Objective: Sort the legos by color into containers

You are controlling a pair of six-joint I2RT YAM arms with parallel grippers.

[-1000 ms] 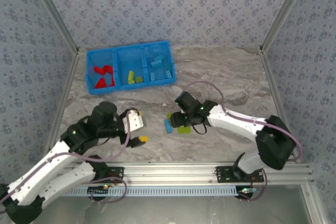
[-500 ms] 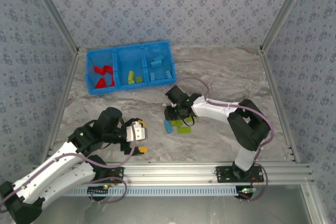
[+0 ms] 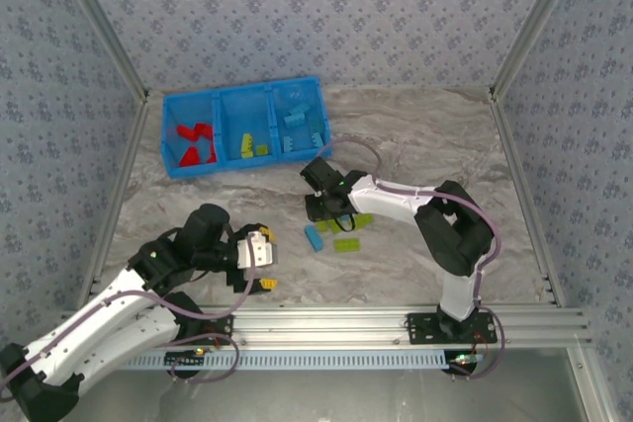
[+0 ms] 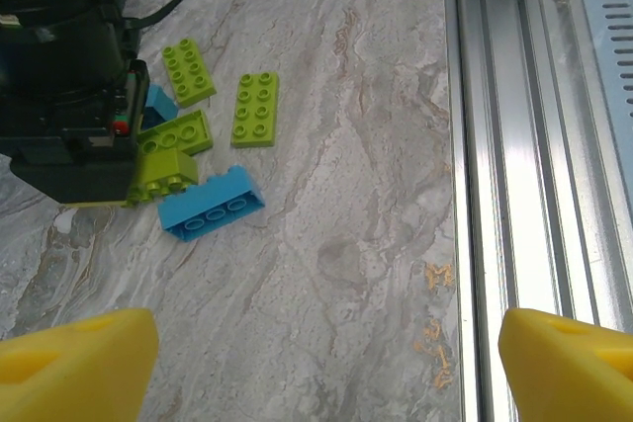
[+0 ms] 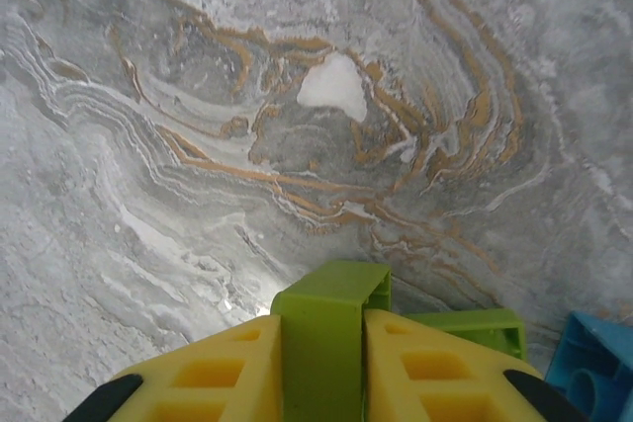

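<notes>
Grey marbled counter [image 3: 415, 145] is seen under patterned walls [image 3: 297, 7], with the blue bin [image 3: 255, 162] set toward the back. Red bricks [image 3: 193, 142] are lodged in the bin's left compartment, yellow-green ones [image 3: 249, 145] in the middle, and light blue ones [image 3: 297, 126] in the right. Just in front of the bin's right end, the right tool [image 3: 328, 214] is lowered onto a loose cluster. Its yellow fingers [image 5: 435, 373] are pressed together on a lime brick [image 5: 321, 333], which is pinched between them. Beside that grip, a blue brick [image 3: 314, 236] and flat lime bricks [image 3: 347, 244] are left lying on the counter. Well in front of the bin's left half, the left tool [image 3: 267, 258] is held over bare counter. Its fingers [image 4: 79, 363] are spread wide, with nothing caught between them.
</notes>
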